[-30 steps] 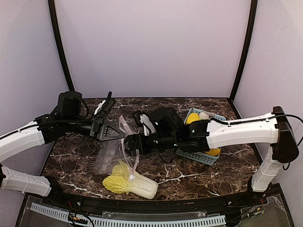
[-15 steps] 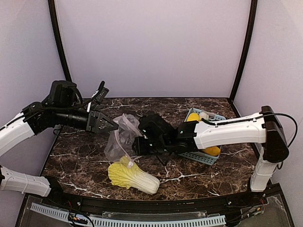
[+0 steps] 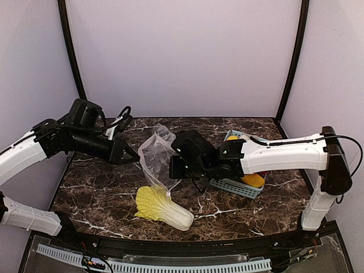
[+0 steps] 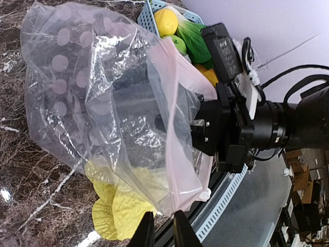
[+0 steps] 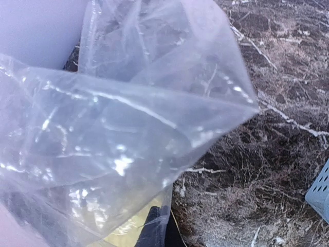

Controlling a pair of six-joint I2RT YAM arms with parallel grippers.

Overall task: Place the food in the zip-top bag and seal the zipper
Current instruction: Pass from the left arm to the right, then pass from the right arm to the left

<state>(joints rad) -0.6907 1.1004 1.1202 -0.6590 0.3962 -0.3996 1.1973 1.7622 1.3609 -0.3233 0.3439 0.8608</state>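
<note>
Dark marble table (image 3: 102, 193): your right gripper (image 3: 172, 168) clamps zip-top bag (image 3: 154, 152), mouth held up for loading napa cabbage (image 3: 162, 207); left gripper (image 4: 161, 231) beside bag, closed or parted, can't tell.

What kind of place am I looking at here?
Likely a robot lab booth: plain lilac walls around a marble-look table, white robot arms at its edge, toy cabbage and a clear bag.

left arm (image 3: 23, 152): white shell links, black round joint housings, black cable loop (image 3: 118, 118) near wrist

right arm (image 3: 284, 154): long white link, black elbow block at frame right, thin black cable (image 3: 344, 140) over the top, bulky black wrist; close-up shows small silver screws (image 4: 198, 124), white bracket (image 4: 252, 98)

left gripper (image 4: 163, 232): two slim black jaws, bottom edge of frame
</note>
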